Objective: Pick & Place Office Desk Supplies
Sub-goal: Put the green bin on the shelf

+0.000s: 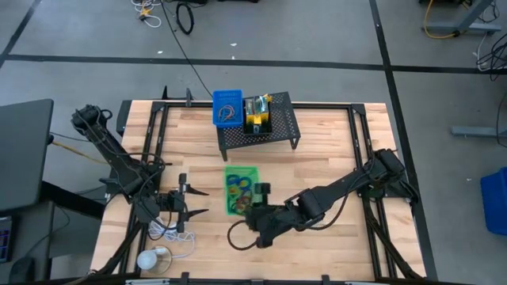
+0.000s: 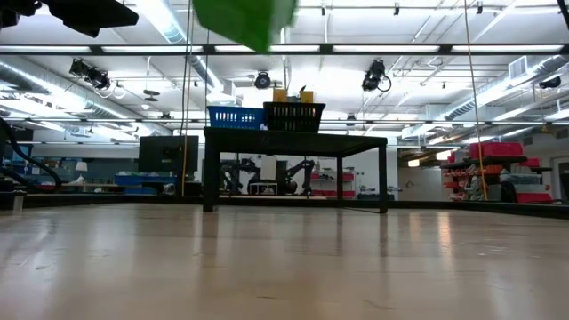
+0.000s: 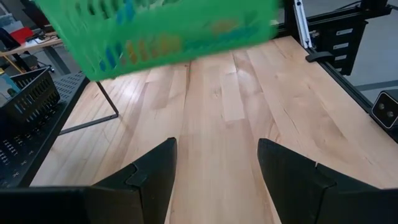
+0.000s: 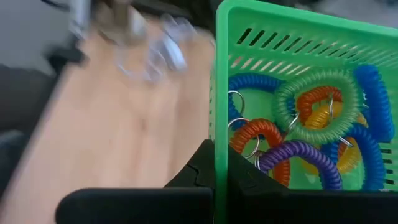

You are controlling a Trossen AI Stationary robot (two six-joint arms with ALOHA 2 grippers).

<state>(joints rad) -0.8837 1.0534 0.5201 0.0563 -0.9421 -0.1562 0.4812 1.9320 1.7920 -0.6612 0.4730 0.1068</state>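
Right now your right gripper (image 1: pixel 255 212) has its jaws clamped on the near wall of the green tray (image 1: pixel 241 188), which hangs above mid-table full of coloured loops (image 4: pixel 298 134), while your left gripper (image 1: pixel 194 203) waits just left of it, jaws spread and empty.

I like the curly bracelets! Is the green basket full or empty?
It has plenty inside. The green basket holds coiled loops in blue, green, orange and purple, piled together; the right claw grips its wall.
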